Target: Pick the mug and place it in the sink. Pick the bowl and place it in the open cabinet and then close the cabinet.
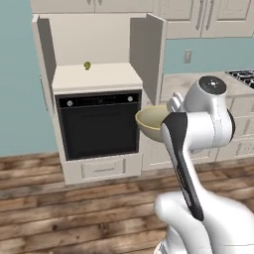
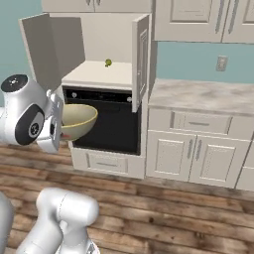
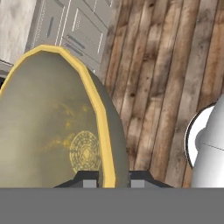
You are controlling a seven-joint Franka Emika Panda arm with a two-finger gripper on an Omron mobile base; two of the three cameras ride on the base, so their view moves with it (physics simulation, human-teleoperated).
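Cabinet (image 1: 94, 44) first: you see one, cream, both doors swung wide above the black oven (image 1: 98, 124), one tiny green item (image 1: 87, 65) on its beige shelf. Wood floor (image 1: 74, 208), teal walls. Your one olive-tan bowl (image 2: 77, 120), paler rim, hangs before the oven, jaws (image 3: 113, 180) pinching its rim.

The bowl (image 1: 151, 120) is partly hidden behind the robot's white arm in the left base view, and its left side runs off the frame edge in the hand view. The pincer (image 3: 113, 179) shows only as two dark tips, its body covered by the grey band. A tiny green item (image 1: 87, 65) inside the cabinet (image 1: 94, 39) is too small to identify.
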